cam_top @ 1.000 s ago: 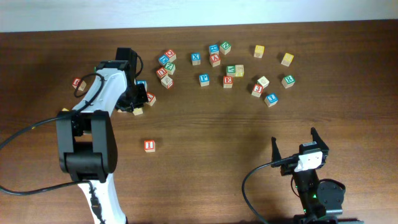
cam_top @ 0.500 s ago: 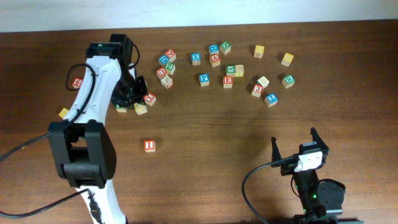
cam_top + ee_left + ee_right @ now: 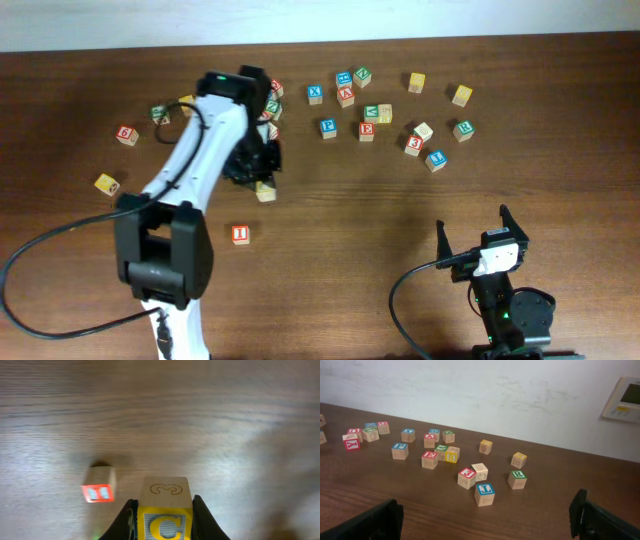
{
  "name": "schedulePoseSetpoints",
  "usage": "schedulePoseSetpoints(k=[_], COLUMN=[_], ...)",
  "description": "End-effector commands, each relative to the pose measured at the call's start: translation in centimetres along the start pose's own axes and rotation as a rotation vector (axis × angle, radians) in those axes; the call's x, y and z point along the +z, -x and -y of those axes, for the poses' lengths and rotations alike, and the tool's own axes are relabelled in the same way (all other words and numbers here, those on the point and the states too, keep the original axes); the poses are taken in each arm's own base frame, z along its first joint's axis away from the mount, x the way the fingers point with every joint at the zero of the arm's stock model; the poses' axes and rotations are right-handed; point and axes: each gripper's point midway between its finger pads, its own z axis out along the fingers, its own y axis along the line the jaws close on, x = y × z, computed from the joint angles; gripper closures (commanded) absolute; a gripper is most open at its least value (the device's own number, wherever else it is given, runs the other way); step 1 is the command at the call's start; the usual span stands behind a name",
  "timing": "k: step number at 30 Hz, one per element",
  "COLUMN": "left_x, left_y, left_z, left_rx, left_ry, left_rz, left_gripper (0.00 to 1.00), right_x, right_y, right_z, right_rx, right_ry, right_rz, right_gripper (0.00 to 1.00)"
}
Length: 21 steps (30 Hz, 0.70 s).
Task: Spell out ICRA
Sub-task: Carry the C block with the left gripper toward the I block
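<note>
Yellow-faced and wooden, the letter cube marked C [image 3: 165, 494] is sitting clamped between the dark fingers [image 3: 125, 519] of the left gripper [image 3: 164, 527]. The jaws are parting only by the cube's width and pressing on its two sides. The wrist view's lower edge is cutting off the cube's bottom and most of both fingers, and overhead the white left arm [image 3: 195, 150] is covering much of the gripper. A red-lettered wooden I cube [image 3: 98, 491] is lying on the brown wooden table [image 3: 350, 220], just left of the held cube and apart from it. The right gripper [image 3: 487, 510] is gaping wide, holding and touching nothing, with only its finger ends showing at the frame's bottom corners. A green-lettered wooden R cube [image 3: 518, 479] is resting ahead of it, slightly right, among scattered cubes whose farther letters are too small to read.
</note>
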Motion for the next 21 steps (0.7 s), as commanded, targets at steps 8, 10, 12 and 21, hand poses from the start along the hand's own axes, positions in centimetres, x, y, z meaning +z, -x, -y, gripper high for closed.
schedulePoseSetpoints(k=[8,10,12,21], left_x=[0.1,0.2,0.5,4.2], left_y=[-2.7,-2.9,-3.2,-3.8], left_z=[5.5,5.3,5.4,3.6], left_rx=[0.163,0.140,0.135,0.067], left_ry=[0.021,0.073,0.104,0.207], left_rz=[0.013,0.025,0.031,0.023], left_gripper=[0.84,0.84,0.84,0.84], right_x=[0.0,0.0,0.0,0.0], right_y=[-0.3,-0.3,-0.3,-0.3], right_z=[0.2,0.3,0.3,0.2], right_rx=[0.004,0.004,0.004,0.004], right_ry=[-0.013,-0.013,-0.013,-0.013], right_rz=[-0.006,-0.006,-0.006,-0.006], right_gripper=[0.02,0.02,0.02,0.02])
